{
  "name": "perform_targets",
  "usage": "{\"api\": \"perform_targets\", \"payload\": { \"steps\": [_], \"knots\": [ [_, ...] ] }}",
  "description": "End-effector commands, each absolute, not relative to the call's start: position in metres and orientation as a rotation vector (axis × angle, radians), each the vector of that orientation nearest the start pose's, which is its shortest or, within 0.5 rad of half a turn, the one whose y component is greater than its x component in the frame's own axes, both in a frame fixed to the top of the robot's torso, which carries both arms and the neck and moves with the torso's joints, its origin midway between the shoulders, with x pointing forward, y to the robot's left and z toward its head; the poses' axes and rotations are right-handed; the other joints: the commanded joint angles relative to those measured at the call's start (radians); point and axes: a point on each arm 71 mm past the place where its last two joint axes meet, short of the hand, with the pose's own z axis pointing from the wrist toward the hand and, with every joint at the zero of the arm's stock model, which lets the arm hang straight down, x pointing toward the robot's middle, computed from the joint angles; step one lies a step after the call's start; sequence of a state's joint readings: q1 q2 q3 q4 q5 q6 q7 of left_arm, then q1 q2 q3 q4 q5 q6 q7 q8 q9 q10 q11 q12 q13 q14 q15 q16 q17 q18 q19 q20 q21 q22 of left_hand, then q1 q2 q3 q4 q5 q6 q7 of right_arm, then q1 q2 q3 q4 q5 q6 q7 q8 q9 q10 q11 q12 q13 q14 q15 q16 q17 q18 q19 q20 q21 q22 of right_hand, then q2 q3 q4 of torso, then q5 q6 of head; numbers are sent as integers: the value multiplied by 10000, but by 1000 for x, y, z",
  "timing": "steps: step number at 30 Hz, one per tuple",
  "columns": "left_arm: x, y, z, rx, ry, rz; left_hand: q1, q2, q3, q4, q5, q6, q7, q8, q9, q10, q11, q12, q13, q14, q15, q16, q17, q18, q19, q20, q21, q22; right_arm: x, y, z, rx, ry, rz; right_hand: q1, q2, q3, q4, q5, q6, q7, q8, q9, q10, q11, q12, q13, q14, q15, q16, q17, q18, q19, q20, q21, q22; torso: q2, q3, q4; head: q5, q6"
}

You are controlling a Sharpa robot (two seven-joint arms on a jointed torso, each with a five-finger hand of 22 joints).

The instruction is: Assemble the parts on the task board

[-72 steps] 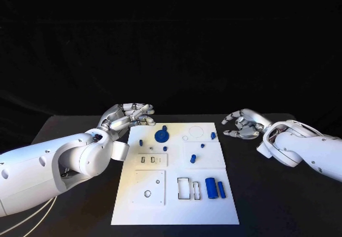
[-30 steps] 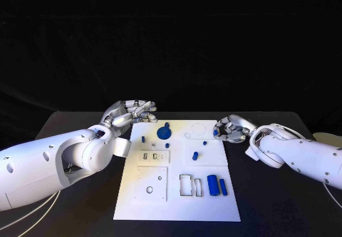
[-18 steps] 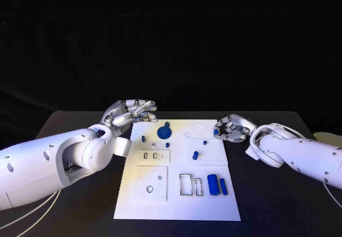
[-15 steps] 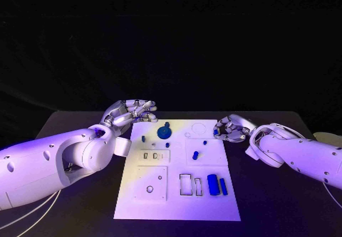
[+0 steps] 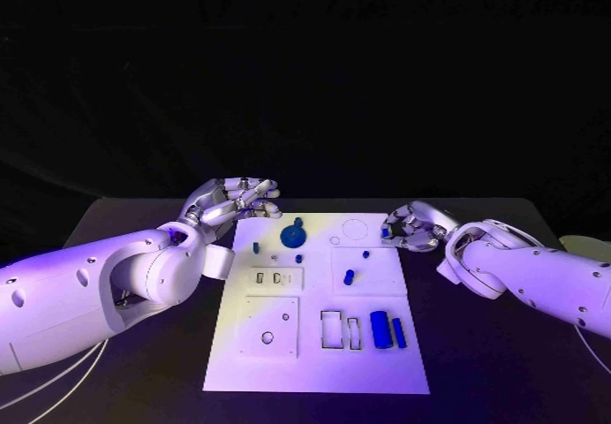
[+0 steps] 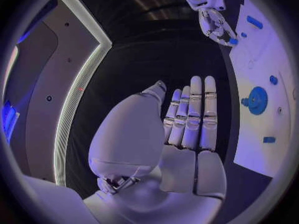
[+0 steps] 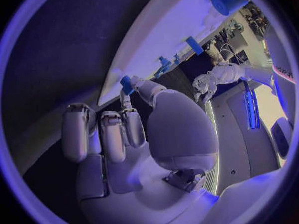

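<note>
Pinching a small blue peg (image 5: 386, 234) between thumb and a fingertip, my right hand (image 5: 414, 227) sits at the far right corner of the task board (image 5: 319, 371), with my other fingers (image 7: 115, 134) loosely curled beside it. The right wrist view shows the peg (image 7: 126, 84) at my fingertips, just at the board's edge. My left hand (image 5: 233, 202) hovers above the black counter (image 5: 509, 371) just off the board's far left corner, holding nothing, its fingers (image 6: 193, 112) laid side by side and lightly bent. On the board lie the blue gear (image 5: 293, 237) near the far edge, a short peg (image 5: 348, 277) in the middle, and two blue cylinders (image 5: 387, 330) side by side by the rectangular slots near the right edge.
</note>
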State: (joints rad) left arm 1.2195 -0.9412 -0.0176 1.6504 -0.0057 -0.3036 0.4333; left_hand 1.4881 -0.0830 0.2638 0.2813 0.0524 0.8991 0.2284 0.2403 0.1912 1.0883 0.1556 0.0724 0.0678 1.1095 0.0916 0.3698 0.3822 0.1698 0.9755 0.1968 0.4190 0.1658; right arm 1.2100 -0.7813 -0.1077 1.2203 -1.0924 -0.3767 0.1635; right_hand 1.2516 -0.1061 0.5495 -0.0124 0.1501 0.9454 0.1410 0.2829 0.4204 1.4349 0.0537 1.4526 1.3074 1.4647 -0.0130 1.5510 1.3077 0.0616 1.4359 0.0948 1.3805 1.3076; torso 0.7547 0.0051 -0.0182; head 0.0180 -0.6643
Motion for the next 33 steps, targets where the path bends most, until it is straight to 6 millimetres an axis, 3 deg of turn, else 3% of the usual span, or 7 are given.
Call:
{"api": "perform_targets", "payload": {
  "steps": [1, 11, 18, 22, 29, 33],
  "knots": [
    [470, 218, -147, -10546, 13632, -16501, -7, -57, 41, -4, 32, -64, -5, -66, 9, -9, 61, -62, 16, -17, 61, -33, 8, 116, -5, 18, 45, 8, 525, -257, -207, 1288, 15899, 7441, -30, 99, 27, 47, -21, 155, -136, 112, 182, -10, -48, 37, 1026, 932, -53, 29, 2065, -63, 8, -38, 32, 650, -16, -1, 1, 21, -25],
    [472, 221, -148, -10573, 13606, -16419, -7, -57, 41, -4, 32, -64, -5, -66, 9, -9, 61, -62, 16, -17, 61, -33, 8, 116, -5, 18, 45, 8, 508, -221, -187, 984, 15643, 7934, -184, 155, -3, 156, 147, 166, -166, 181, 237, -5, -75, 25, 1025, 938, -83, 36, 2089, -84, 63, -76, 91, 725, -28, -12, -11, 76, -45],
    [473, 223, -148, -10586, 13567, -16359, -7, -57, 41, -4, 32, -64, -5, -66, 9, -9, 61, -62, 16, -17, 61, -33, 8, 116, -5, 18, 45, 8, 489, -169, -174, 186, 15594, 8429, -170, 190, 19, 150, 196, 161, -170, 198, 253, 7, -83, 31, 1036, 937, -90, 34, 2082, -86, 73, -84, 98, 736, -18, -14, -9, 282, -92],
    [475, 224, -149, -10600, 13526, -16298, -7, -57, 41, -4, 32, -64, -5, -66, 9, -9, 61, -62, 16, -17, 61, -33, 8, 116, -5, 18, 45, 8, 480, -141, -173, -390, 15643, 8666, -170, 187, 19, 148, 198, 160, -169, 199, 254, 7, -83, 31, 1036, 936, -90, 32, 2075, -82, 63, -85, 84, 721, -20, -12, -7, 385, -134],
    [477, 224, -149, -10601, 13487, -16266, -20, -72, 74, -7, 32, -67, -5, -72, 18, -11, 63, -62, 17, -22, 64, -44, 36, 117, -14, 21, 50, 6, 471, -101, -178, -1196, 15925, 8874, -194, 165, 5, 150, 206, 142, -155, 201, 260, 9, -76, 30, 1036, 931, -91, 25, 2055, -75, 50, -89, 61, 699, -50, -58, 43, 460, -203],
    [477, 224, -149, -10602, 13487, -16263, -20, -72, 74, -7, 32, -67, -5, -72, 18, -11, 63, -62, 17, -22, 64, -44, 36, 117, -14, 21, 50, 6, 467, -84, -185, -1455, 16175, 8837, -212, 147, -6, 153, 207, 132, -152, 203, 263, -5, -72, 17, 1019, 924, -90, 16, 2022, -63, 21, -90, 18, 655, -34, -45, 31, 470, -192]
  ]
}}
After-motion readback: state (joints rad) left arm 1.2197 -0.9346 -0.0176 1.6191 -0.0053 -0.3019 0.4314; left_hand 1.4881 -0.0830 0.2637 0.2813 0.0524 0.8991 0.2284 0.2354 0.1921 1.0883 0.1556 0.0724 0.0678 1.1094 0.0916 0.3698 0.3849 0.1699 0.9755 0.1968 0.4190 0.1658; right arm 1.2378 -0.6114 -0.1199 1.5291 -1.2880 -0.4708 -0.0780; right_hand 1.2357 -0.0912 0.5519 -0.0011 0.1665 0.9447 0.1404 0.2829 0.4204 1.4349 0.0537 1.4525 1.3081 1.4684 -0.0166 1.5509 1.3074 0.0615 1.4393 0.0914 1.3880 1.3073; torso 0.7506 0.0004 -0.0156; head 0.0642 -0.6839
